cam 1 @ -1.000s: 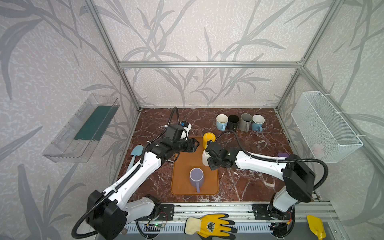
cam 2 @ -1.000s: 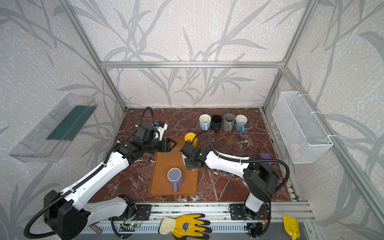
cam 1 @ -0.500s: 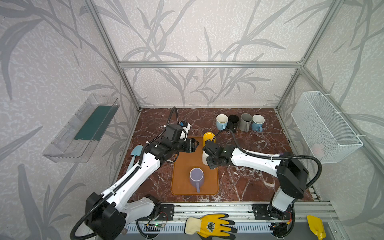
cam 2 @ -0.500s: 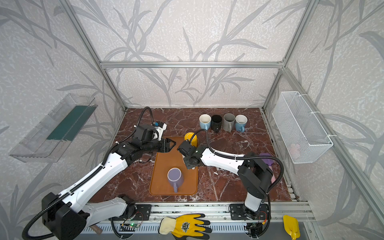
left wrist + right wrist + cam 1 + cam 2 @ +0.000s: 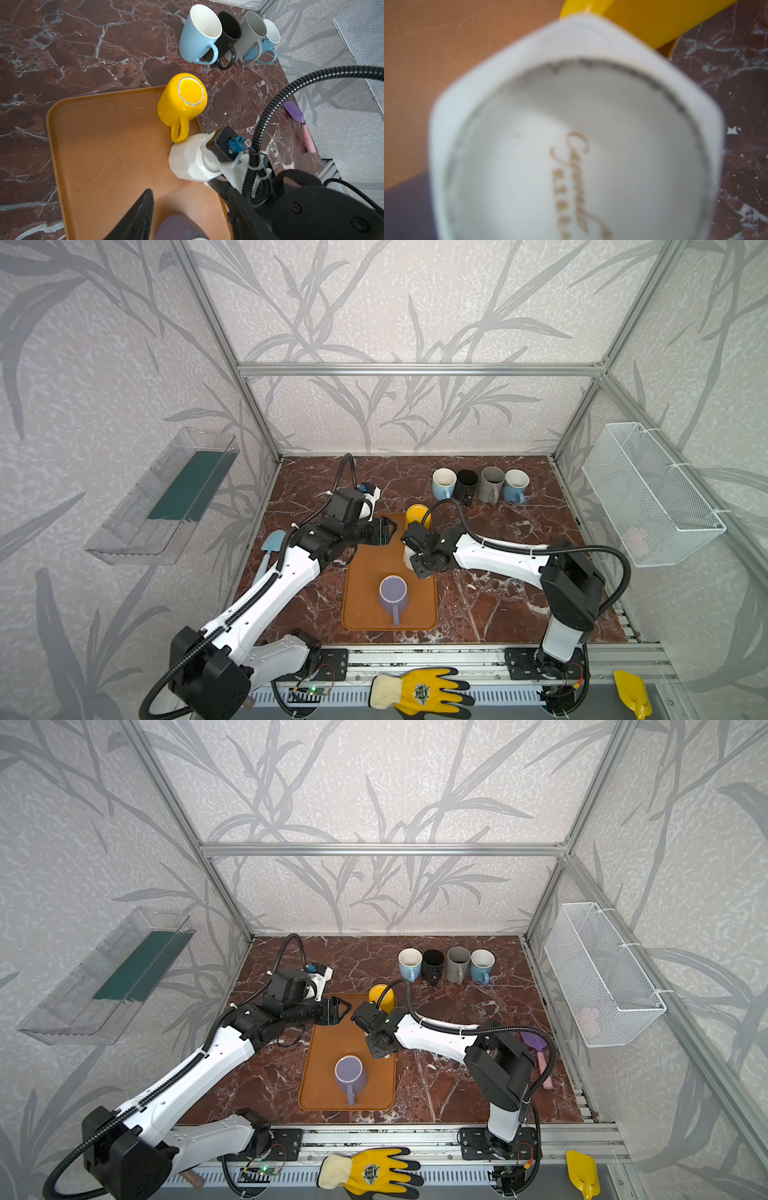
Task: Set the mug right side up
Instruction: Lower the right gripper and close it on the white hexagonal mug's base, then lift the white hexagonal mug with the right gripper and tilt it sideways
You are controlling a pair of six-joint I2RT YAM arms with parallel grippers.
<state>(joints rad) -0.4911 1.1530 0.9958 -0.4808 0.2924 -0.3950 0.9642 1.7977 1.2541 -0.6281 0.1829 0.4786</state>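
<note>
Here's the white mug, upside down on the right side of the orange tray. Its base faces up, and the right wrist view shows gold lettering on it, close and blurred. The right end effector is right down on top of this mug, reaching in from the right. Its fingers are tucked out of sight against the mug's near side, so I can't tell whether they are pinched on it or apart.

The left end effector hangs over the far end of the tray with its fingers spread apart and nothing between them. It sits just left of the white mug and clear of it.

The yellow mug is at the tray's far right corner, also base up. Its handle points near, ending right at the white mug's wall.

The purple mug stands mouth up in the near part of the tray, with its handle toward the near edge.

On the desk, far right, four mugs line up: light blue, black, grey, light blue.
</note>
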